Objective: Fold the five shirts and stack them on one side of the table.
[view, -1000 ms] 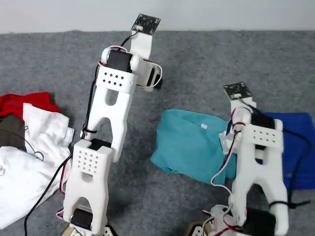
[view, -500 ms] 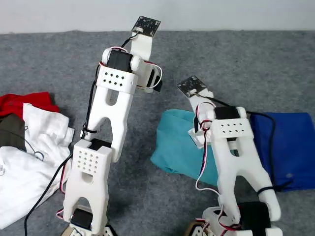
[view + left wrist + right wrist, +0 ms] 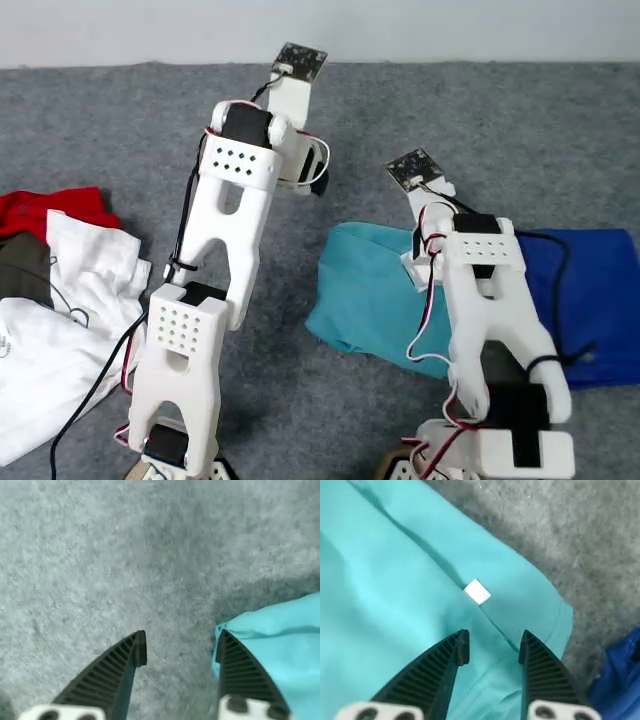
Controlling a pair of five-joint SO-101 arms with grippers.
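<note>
I am holding my left arm (image 3: 235,200) stretched far forward over the grey tabletop (image 3: 480,110). My left pincer (image 3: 181,640) is partly open and gripping nothing, and it is hanging above bare surface with one finger lining up against the edge of the teal shirt (image 3: 370,290). I am bending my right arm (image 3: 485,300) over that shirt. My right pincer (image 3: 495,640) is pointing down near its small white label (image 3: 477,591), jaws partly open and empty. The teal shirt is lying crumpled mid-tabletop, a little apart from the blue shirt (image 3: 590,290) on my right. The white shirt (image 3: 60,330), red shirt (image 3: 50,208) and dark shirt (image 3: 20,265) are lying heaped together at the far left edge.
</note>
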